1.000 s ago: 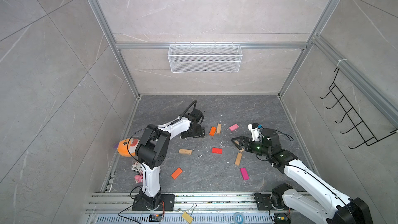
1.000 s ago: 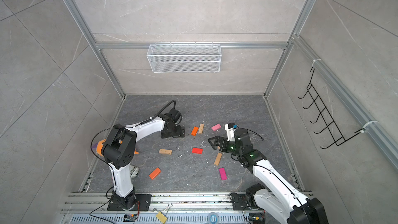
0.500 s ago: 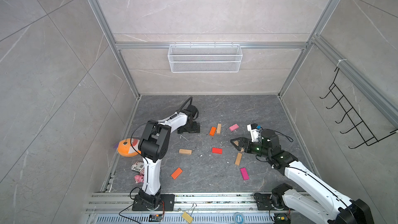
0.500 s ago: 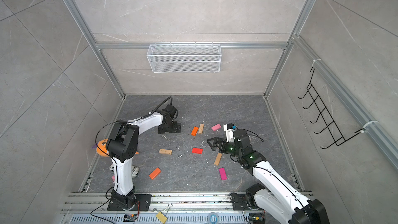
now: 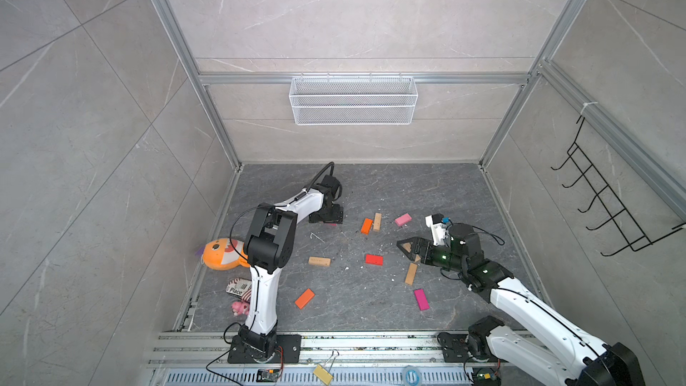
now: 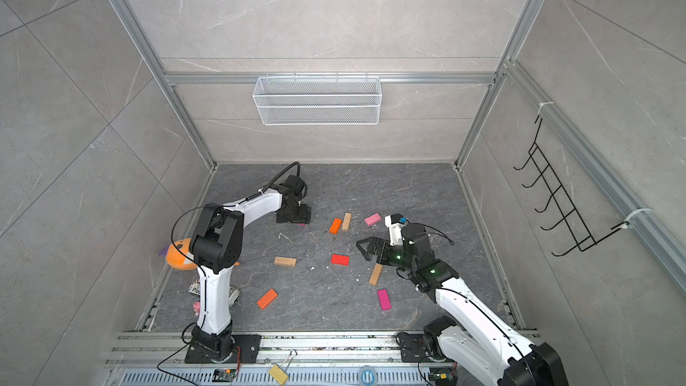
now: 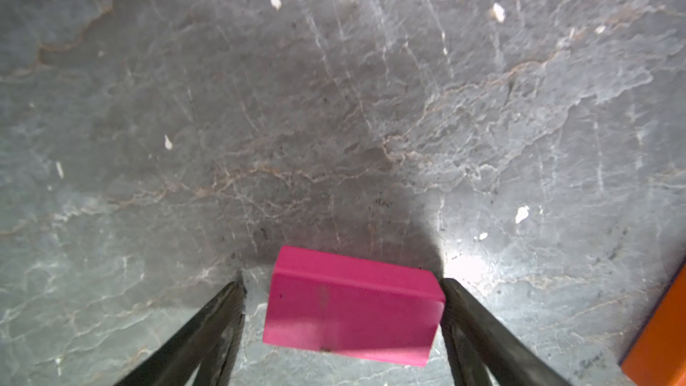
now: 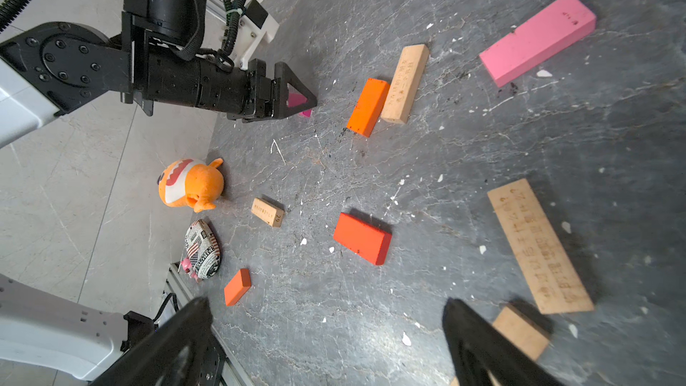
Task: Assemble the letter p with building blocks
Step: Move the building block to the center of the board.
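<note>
Building blocks lie scattered flat on the dark floor, and a letter P is in view. At the back left, my left gripper (image 5: 331, 219) (image 7: 341, 284) points down over a magenta block (image 7: 352, 310). Its jaws stand open around the block: one finger touches it and a gap shows at the other. Right of it lie an orange block (image 5: 366, 226), a tan block (image 5: 377, 221) and a light pink block (image 5: 402, 219). A red block (image 5: 373, 259) sits mid-floor. My right gripper (image 5: 406, 246) (image 8: 326, 304) hovers open and empty beside a tan block (image 5: 411, 273).
More blocks: tan (image 5: 319, 261), orange (image 5: 304, 298) and magenta (image 5: 421, 299). An orange plush fish (image 5: 219, 254) and a printed pouch (image 5: 237, 287) lie by the left wall. A wire basket (image 5: 352, 105) hangs on the back wall, a hook rack (image 5: 612, 217) on the right one.
My left arm has swung its elbow and shifted the gripper toward the back wall, and its jaws have narrowed around the magenta block. The right arm has barely moved.
</note>
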Controlling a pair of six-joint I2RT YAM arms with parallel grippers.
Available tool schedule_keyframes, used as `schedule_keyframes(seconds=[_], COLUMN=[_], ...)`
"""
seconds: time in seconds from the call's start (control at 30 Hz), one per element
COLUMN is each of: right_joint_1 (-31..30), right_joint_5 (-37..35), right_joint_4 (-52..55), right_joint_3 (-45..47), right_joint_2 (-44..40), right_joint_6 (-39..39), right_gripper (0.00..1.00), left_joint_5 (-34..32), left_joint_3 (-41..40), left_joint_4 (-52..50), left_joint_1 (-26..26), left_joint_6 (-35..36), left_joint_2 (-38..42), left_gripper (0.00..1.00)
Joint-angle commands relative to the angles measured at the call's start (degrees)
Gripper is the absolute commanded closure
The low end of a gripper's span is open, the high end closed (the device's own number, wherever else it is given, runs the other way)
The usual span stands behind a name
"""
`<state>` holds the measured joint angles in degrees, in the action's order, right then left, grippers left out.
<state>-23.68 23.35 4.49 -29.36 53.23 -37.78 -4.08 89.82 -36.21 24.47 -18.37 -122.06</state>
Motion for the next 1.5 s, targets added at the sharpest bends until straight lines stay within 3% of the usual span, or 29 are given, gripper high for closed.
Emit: schedule_keyframes(seconds=[0.0, 0.4, 0.87, 1.47], right_joint_1=[-0.3, -0.7, -2.3, -3.4], right_joint_5=[-0.6, -0.6, -1.1, -1.8], right_joint_4=[-0.2, -1.6, -3.4, -3.6], right_joint_3=[1.0, 1.1, 0.7, 0.7], right_joint_2=[-0.1, 1.2, 3.8, 4.2], right_joint_6=[-0.9, -1.5, -1.8, -1.8], right_gripper=[0.00, 0.00, 0.00, 0.00], left_joint_5=[1.4, -2.5, -6.5, -6.2], left_joint_3=[0.8, -0.1, 0.6, -0.3], left_joint_4=[-1.4, -3.5, -7.7, -6.4], left_joint_1=[0.1, 4.1, 10.1, 10.7], left_joint_6=[0.2, -9.4, -19.2, -19.3], left_joint_2=[-1.9, 1.2, 1.7, 0.3], left_gripper=[0.20, 0.39, 0.42, 0.37])
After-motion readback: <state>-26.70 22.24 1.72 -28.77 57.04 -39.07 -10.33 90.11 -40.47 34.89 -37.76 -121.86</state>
